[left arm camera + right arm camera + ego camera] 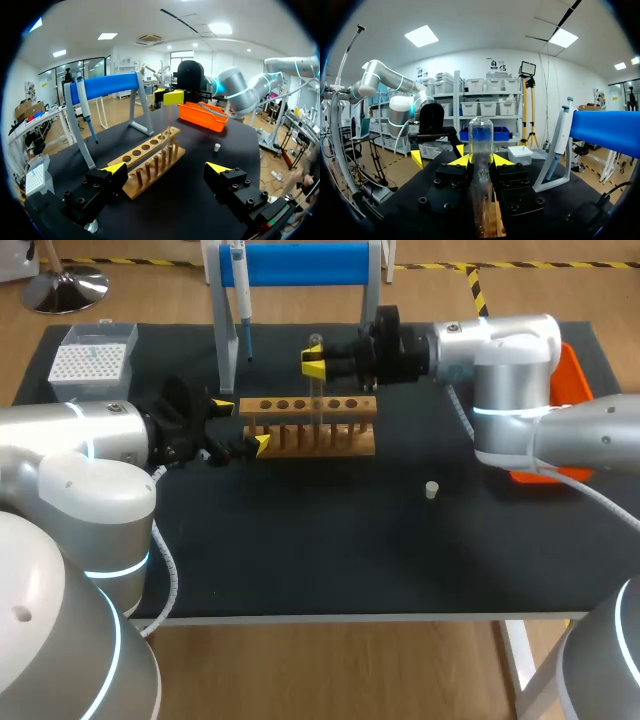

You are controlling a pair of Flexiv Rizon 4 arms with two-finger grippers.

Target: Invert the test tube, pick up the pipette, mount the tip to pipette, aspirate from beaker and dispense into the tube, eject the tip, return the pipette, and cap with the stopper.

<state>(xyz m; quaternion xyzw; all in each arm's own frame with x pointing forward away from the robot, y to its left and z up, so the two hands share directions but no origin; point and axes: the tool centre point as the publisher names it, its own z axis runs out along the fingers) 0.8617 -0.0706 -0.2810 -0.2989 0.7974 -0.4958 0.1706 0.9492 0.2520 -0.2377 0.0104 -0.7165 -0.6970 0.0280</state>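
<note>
Test tube (481,145) is held upright over the wooden rack (310,425), its long axis vertical and its rounded closed end uppermost. It is gripped between the two yellow-tipped fingers of the right gripper (315,362), which are clenched on it from two sides. The fingers lie level, so the tube stands crosswise to them. The rounded end rises clear above the fingertips and the rest of the glass runs down below them. The lower end reaches the rack's top row of holes; whether it sits inside a hole cannot be told.

Everything is set on a black table (330,550). At its far edge a stand with a blue crossbar (300,262) is placed, just behind the rack. The rack lies lengthwise across the middle of the table. An orange tray (575,370) is seen at the right side, partly hidden by the right arm. A tip box (90,360) stands at the far left corner. A pipette (240,300) hangs tip-down from the stand's left end. A small white stopper (431,489) lies alone on the table, well apart from the rack, to its right and nearer the front.

The left gripper (242,426) is held at the rack's left end with its jaws spread wide, grasping nothing.
</note>
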